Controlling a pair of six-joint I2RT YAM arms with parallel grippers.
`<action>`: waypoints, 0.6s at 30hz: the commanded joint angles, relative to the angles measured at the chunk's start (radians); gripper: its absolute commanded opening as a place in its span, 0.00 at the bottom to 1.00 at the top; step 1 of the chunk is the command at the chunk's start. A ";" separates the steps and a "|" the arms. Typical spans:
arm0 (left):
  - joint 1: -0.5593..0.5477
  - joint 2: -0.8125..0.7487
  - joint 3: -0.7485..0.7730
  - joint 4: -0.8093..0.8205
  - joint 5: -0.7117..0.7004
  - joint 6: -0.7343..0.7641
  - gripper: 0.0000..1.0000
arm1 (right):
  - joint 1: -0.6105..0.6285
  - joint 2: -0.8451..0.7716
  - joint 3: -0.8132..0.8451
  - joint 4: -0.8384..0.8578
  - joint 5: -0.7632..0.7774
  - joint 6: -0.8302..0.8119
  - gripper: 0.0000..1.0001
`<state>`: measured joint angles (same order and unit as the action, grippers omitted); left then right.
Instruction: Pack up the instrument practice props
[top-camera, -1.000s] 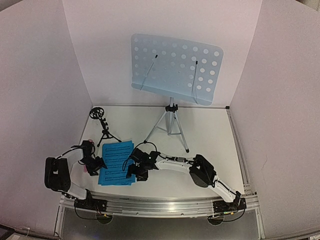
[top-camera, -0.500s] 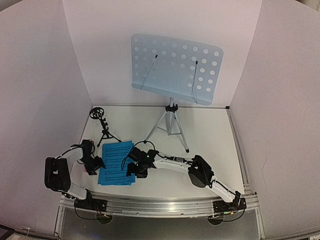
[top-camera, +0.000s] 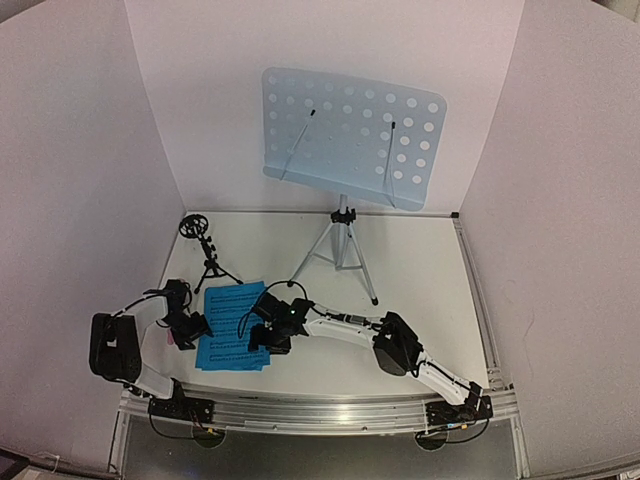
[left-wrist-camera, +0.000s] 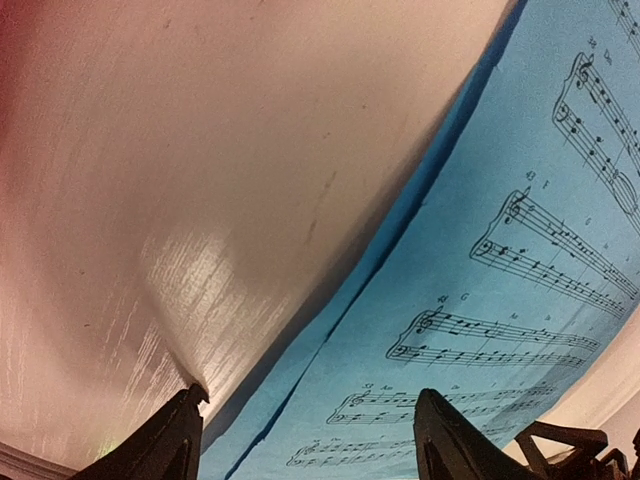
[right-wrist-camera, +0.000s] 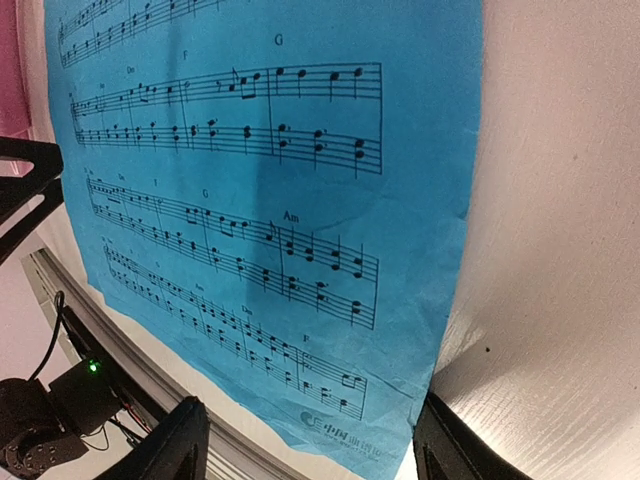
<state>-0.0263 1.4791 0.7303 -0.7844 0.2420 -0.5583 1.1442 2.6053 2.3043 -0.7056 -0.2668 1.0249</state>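
Step in hand, by my read: gathering the two blue music sheets (top-camera: 232, 322), which lay flat and overlapped by the near-left corner of the table (top-camera: 420, 280). Left tool (top-camera: 190, 328) was low at their left edge, right tool (top-camera: 268, 338) at their right edge. Both were released, jaws wide w/ nothing pinched. Paper was thin, matte, printed w/ staves; table top pale w/ faint grain. Next move prob. calls for lifting an edge before clenching, since flat sheets give little to bite. Pink mic (top-camera: 172, 340) showed only as a sliver just beside left tool. Further back, near the left edge: black tripod mic stand (top-camera: 207, 258), upright, ring on top. At the far edge, centre: music stand (top-camera: 350, 140), w/ silver tripod legs and a tilted, perforated pale-blue desk.
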 joint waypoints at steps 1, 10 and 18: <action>-0.012 0.016 -0.004 0.021 0.015 -0.009 0.72 | 0.014 0.022 0.012 -0.014 0.002 -0.009 0.67; -0.014 0.016 -0.011 0.029 0.074 -0.009 0.72 | 0.032 0.017 0.020 -0.024 -0.002 -0.002 0.66; -0.014 0.018 -0.016 0.033 0.068 -0.012 0.72 | 0.047 0.054 0.095 -0.055 -0.028 -0.017 0.66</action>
<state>-0.0341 1.4906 0.7282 -0.7740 0.2876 -0.5585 1.1693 2.6363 2.3637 -0.7204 -0.2765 1.0245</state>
